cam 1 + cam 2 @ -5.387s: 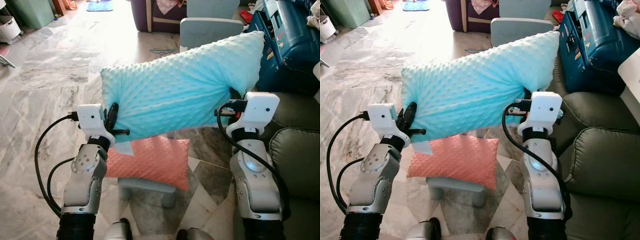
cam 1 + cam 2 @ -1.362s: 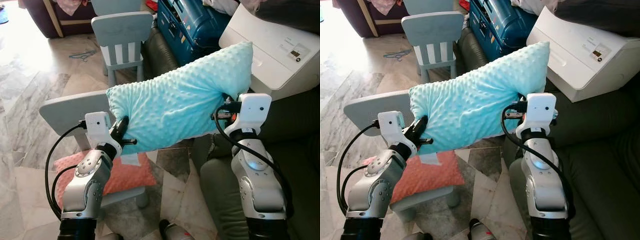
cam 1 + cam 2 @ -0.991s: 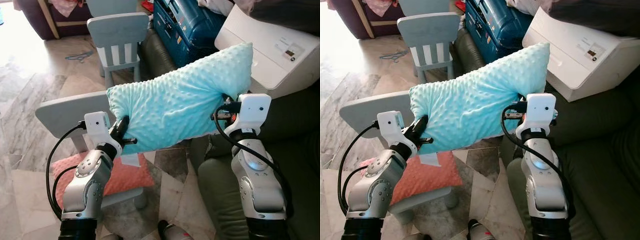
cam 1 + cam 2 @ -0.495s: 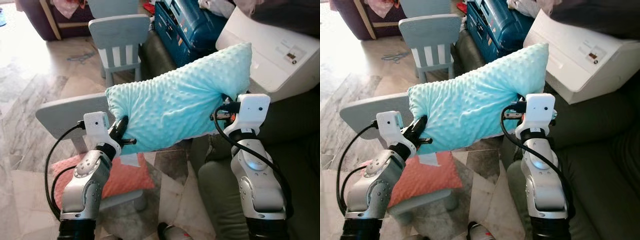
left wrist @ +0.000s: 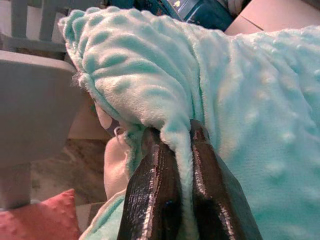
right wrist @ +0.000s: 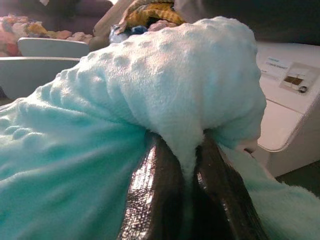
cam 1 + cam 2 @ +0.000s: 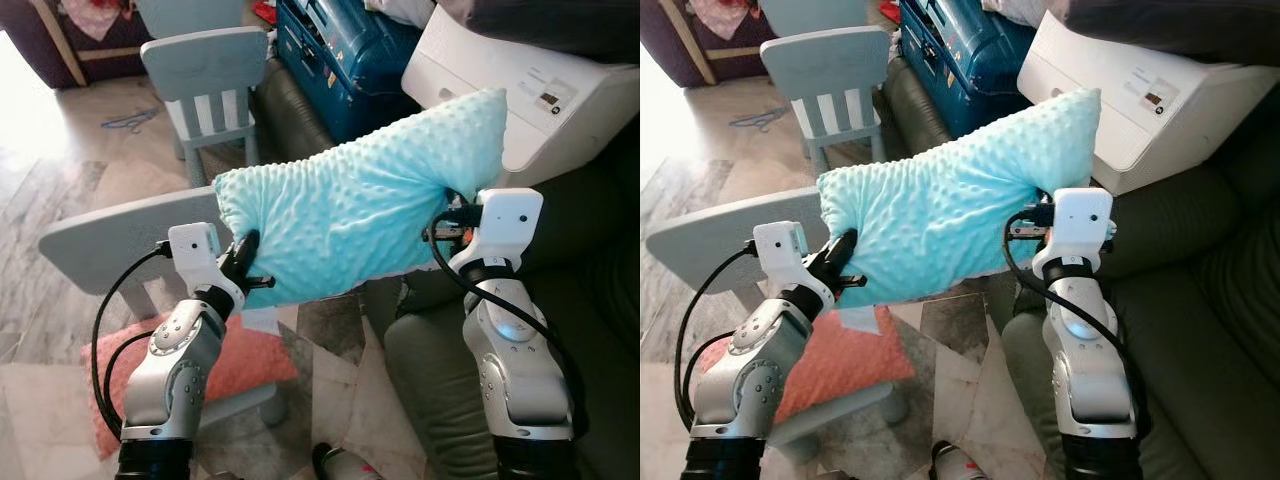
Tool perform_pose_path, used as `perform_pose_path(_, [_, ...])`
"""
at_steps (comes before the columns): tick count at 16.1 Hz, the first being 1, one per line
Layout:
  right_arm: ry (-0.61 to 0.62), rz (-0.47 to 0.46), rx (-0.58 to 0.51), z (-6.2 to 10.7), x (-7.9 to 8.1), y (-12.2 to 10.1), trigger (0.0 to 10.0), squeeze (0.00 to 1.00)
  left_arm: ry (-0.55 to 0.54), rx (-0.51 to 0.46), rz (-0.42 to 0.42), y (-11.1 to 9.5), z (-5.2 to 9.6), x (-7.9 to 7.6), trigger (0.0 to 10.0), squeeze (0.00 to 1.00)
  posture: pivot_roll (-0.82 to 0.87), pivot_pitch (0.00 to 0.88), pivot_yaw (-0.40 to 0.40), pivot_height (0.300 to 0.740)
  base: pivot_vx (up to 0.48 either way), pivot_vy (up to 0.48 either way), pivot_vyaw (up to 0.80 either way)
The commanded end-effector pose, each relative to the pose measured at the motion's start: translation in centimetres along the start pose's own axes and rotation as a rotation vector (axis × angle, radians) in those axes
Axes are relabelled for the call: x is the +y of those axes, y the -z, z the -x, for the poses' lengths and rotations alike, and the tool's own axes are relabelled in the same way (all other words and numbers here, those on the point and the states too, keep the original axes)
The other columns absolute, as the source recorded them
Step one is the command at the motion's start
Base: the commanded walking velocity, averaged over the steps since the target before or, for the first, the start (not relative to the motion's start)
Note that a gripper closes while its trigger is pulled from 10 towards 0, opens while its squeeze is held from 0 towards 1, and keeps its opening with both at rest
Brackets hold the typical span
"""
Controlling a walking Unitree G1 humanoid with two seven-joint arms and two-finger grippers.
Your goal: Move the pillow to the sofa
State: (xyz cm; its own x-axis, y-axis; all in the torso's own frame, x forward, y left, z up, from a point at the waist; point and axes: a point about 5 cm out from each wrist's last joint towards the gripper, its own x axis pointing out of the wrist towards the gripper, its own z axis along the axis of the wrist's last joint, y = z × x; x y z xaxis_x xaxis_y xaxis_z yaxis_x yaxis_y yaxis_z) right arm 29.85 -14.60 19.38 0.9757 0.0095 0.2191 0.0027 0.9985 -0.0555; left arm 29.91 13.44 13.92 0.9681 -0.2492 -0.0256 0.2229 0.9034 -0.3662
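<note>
A dotted turquoise pillow (image 7: 360, 210) hangs in the air between my two arms, its right end higher. My left gripper (image 5: 176, 145) is shut on a fold at the pillow's left end, and my right gripper (image 6: 186, 150) pinches a fold at its right end. The dark green sofa (image 7: 590, 330) lies to my right, its seat below and beyond my right arm. In the eye views the left gripper (image 7: 243, 262) shows its black fingers at the pillow's lower left edge; the right gripper's fingers are hidden behind the pillow.
A pink pillow (image 7: 245, 365) lies on a low grey child's chair (image 7: 100, 240) under my left arm. Another grey child's chair (image 7: 205, 70) stands behind it. A blue case (image 7: 340, 50) and a white printer (image 7: 520, 90) sit on the sofa's far end.
The view has swung further right, so the sofa takes more of the picture and the chair with the pink pillow sits further left. Both grippers keep the same hold on the turquoise pillow.
</note>
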Motion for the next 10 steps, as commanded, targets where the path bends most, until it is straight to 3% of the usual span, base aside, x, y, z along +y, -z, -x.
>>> perform_pose_path(1, [0.004, 0.003, -0.025, 0.08, -0.14, -0.58, 10.0, 0.00, 0.019, -0.003, -0.002, -0.12, 0.12, -0.41, 10.0, 0.00, -0.13, 0.199, -0.055, 0.740, 0.000, 0.000, -0.79])
perform_pose_path(10, [0.002, 0.000, -0.028, 0.00, -0.04, -0.58, 10.0, 0.00, 0.014, 0.004, -0.003, -0.12, 0.00, -0.36, 10.0, 0.00, -0.13, 0.193, -0.052, 0.740, 0.000, 0.000, -0.79])
